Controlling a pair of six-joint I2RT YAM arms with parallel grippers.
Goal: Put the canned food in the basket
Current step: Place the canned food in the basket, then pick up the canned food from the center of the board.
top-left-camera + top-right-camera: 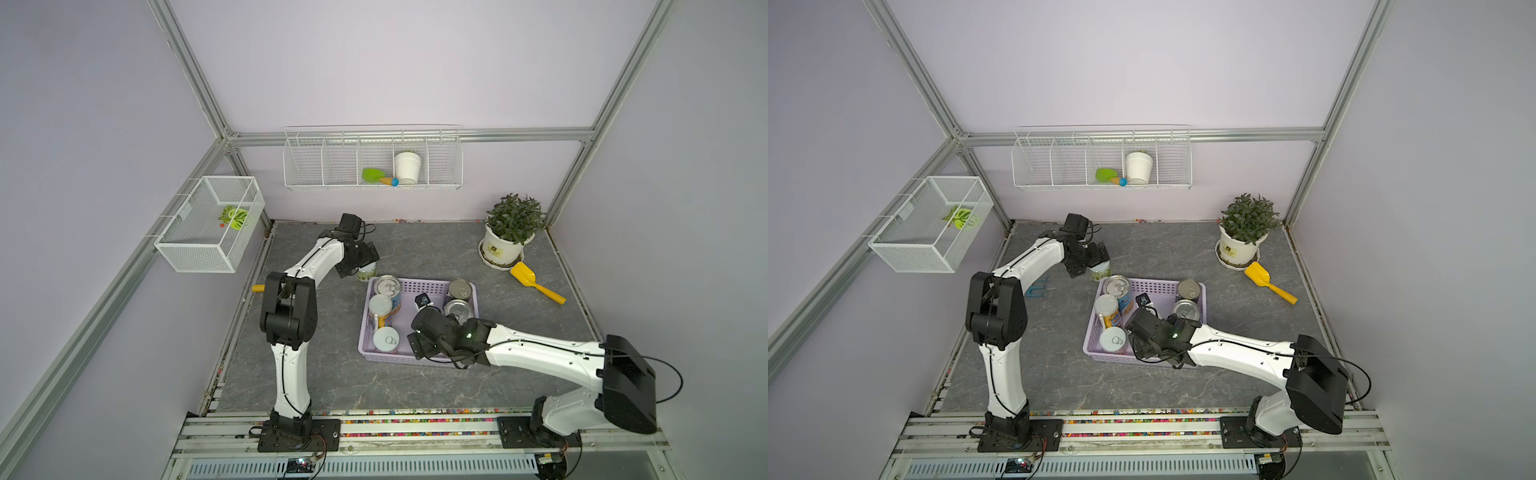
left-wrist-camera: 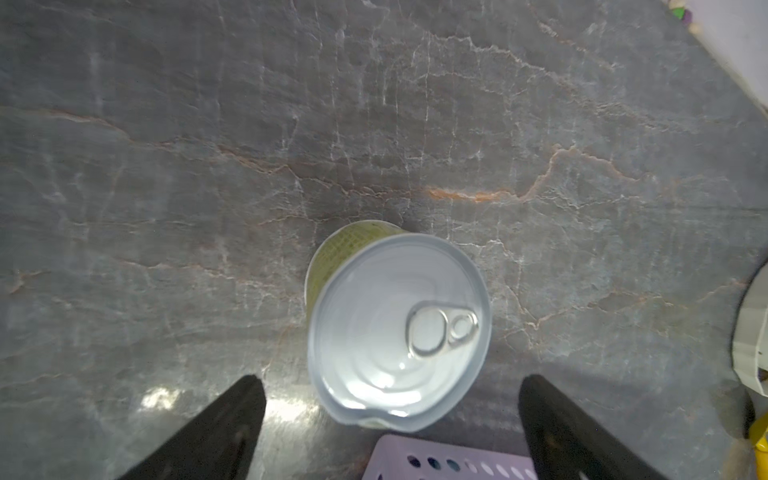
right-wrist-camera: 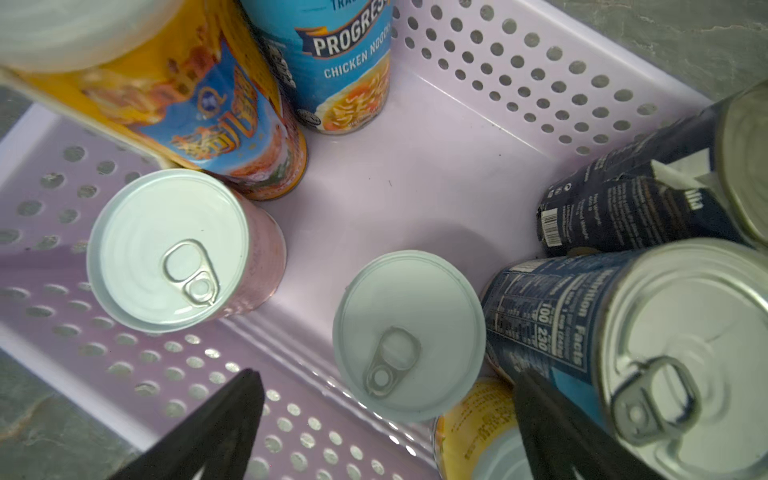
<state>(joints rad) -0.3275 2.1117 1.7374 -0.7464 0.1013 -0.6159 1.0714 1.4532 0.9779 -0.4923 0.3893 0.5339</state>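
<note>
Green label, pale pull-tab lid: one can (image 2: 399, 328) upright on the bench (image 2: 166, 166), just outside the basket (image 1: 419, 286) at its far left corner. Touching the basket wall or not: impossible to tell. Directly above it, the left tool (image 2: 392, 384), fingers (image 2: 224, 424) spread wide to either side of the lid, gripping nothing. Judged the step in hand: picking up this can, seemingly the only one outside the basket.

To do it well:
- Lower straight down, bracketing the can's side well below the lid's edge.
- Keep the can centred between the fingers to avoid shoving it over with one pad.
- Mind the basket wall close by, and close along a line clear of the lavender rim.
- Squeeze firmly against slipping on smooth tin.
- Lift high enough to clear the wall before carrying inward.

Over the basket's near side, the right tool (image 3: 386, 376), likewise spread apart and empty, poised above a pale-lidded can (image 3: 409, 336) standing inside. Six other cans (image 3: 166, 249) within, ranged along the basket's left and right walls.

For the drop, aim at the bare floor in the basket's middle and set the can down upright. Wait for a clear path past the right arm, given the likely risk of a clash above the basket.
</note>
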